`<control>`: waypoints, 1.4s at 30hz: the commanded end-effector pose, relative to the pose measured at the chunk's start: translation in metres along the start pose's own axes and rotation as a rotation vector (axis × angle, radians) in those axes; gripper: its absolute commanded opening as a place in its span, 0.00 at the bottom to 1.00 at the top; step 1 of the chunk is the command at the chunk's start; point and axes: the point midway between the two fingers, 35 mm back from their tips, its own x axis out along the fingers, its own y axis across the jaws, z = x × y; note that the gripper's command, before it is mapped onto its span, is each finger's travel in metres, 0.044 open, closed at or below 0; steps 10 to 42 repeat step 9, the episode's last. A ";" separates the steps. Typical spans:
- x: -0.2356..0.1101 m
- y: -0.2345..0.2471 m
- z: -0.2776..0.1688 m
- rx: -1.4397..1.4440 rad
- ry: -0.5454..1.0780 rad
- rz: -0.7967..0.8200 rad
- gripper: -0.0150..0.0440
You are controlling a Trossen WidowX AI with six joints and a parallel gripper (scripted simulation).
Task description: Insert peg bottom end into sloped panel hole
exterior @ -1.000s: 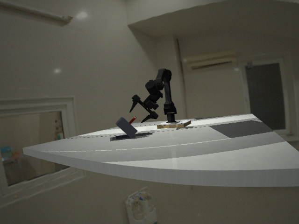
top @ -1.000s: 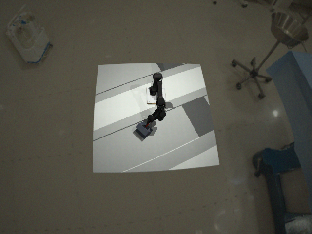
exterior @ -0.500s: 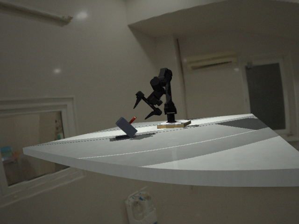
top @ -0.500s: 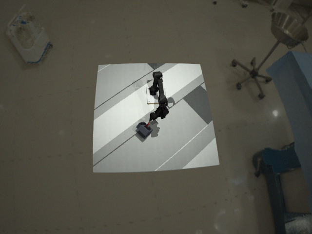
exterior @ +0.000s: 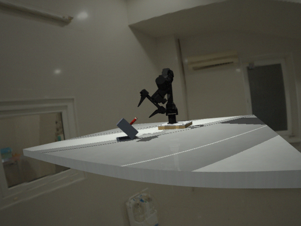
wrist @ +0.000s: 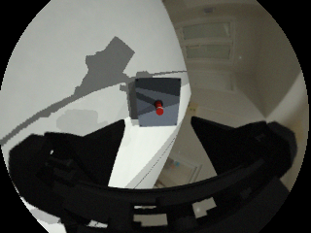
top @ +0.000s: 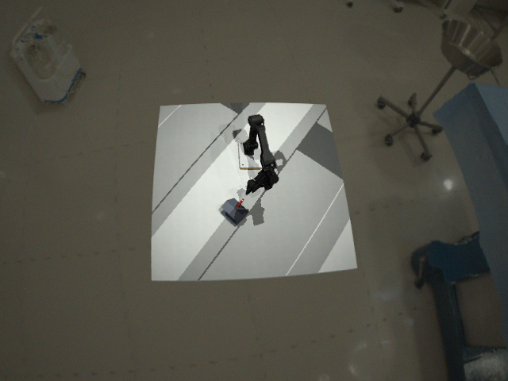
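Note:
A red peg (top: 240,202) (exterior: 133,120) (wrist: 158,108) sits in the hole of the grey sloped panel (top: 232,209) (exterior: 126,128) (wrist: 170,92), with its upper end sticking out of the face. My gripper (top: 248,190) (exterior: 144,110) (wrist: 158,120) is open and empty. It hangs in the air, drawn back from the peg toward the arm's base and clear of it. In the wrist view the peg shows end-on, well ahead of the two spread fingers.
The panel stands on the white and grey striped table (top: 286,229) (exterior: 218,150) (wrist: 65,46). The arm stands on a small wooden base plate (top: 243,163) (exterior: 175,125) behind the panel. The table's edges are far from both.

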 end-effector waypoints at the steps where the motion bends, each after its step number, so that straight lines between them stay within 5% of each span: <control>1: -0.008 -0.001 0.000 0.008 -0.001 -0.007 1.00; 42: -0.015 -0.001 0.000 0.008 -0.002 -0.007 1.00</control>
